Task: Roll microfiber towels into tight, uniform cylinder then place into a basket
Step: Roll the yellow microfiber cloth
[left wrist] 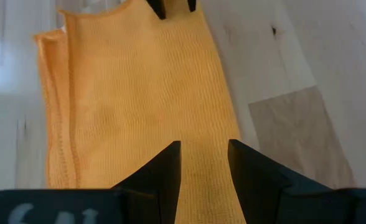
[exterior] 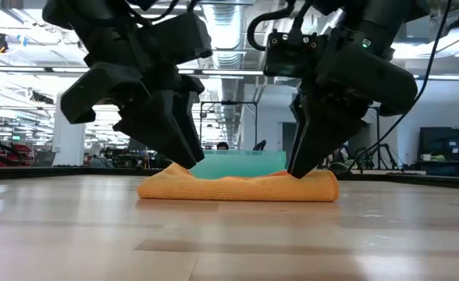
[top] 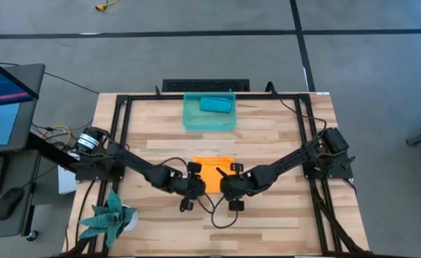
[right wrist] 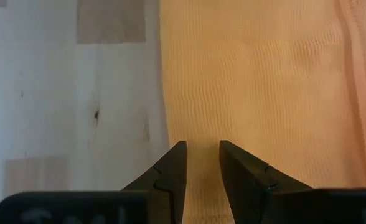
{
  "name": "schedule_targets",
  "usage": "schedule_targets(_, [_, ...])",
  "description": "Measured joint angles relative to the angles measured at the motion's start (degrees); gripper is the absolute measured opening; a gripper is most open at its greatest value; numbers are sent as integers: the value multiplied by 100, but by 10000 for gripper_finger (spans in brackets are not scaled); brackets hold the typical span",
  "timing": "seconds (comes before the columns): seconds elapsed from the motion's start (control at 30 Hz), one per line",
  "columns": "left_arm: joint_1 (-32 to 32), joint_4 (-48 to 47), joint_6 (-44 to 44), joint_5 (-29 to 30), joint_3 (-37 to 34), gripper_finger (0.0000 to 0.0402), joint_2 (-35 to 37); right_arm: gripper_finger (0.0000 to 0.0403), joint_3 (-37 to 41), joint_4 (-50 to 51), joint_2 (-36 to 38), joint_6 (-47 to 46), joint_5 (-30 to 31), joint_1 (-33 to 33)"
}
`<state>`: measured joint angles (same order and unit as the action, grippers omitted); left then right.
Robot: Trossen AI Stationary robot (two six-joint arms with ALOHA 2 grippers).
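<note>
Now both claws press the orange towel (top: 212, 170).

One camera looks straight down on the whole table (top: 268, 215) from well above, while another sits at tabletop height near one long edge and looks level across it into the room. A camera on each wrist looks close down past its own fingers, and all four share the orange towel (top: 212, 169) mid-table.
</note>
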<state>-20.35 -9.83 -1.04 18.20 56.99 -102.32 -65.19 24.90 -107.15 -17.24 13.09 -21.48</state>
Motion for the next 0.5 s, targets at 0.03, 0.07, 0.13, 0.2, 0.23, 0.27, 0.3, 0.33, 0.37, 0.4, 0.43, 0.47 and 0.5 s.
schedule_targets(0.03, [19,-5,0,-38,0,125,0,118,0,51,0,-74,1,-11])
schedule_targets(0.07, [45,-11,-5,-100,0,125,0,118,0,126,0,-158,-1,-19])
schedule_targets(0.13, [89,-11,-61,-206,0,125,0,118,0,297,0,-367,-17,-25])
schedule_targets(0.2, [132,-11,-126,-323,0,125,0,118,0,395,0,-552,-19,-29])
schedule_targets(0.23, [152,-13,-136,-369,0,125,0,118,0,400,0,-620,-17,-49])
schedule_targets(0.27, [172,-13,-136,-441,0,125,0,118,0,392,0,-663,-15,-62])
schedule_targets(0.3, [186,-13,-135,-473,0,125,0,118,0,382,0,-676,-14,-68])
schedule_targets(0.33, [202,-13,-134,-497,0,125,0,118,0,382,0,-679,-14,-76])
schedule_targets(0.37, [220,-13,-134,-497,0,125,0,118,0,385,0,-694,-14,-78])
schedule_targets(0.4, [235,-13,-131,-499,0,125,0,118,0,390,-1,-733,-16,-80])
schedule_targets(0.43, [250,-3,-104,-499,1,125,-27,118,-5,395,-35,-792,-20,-80])
schedule_targets(0.47, [264,26,-73,-499,4,125,-68,118,-13,367,-99,-829,-68,-76])
schedule_targets(0.5, [268,-12,-66,-499,4,125,-97,118,-9,399,-146,-833,-140,-55])
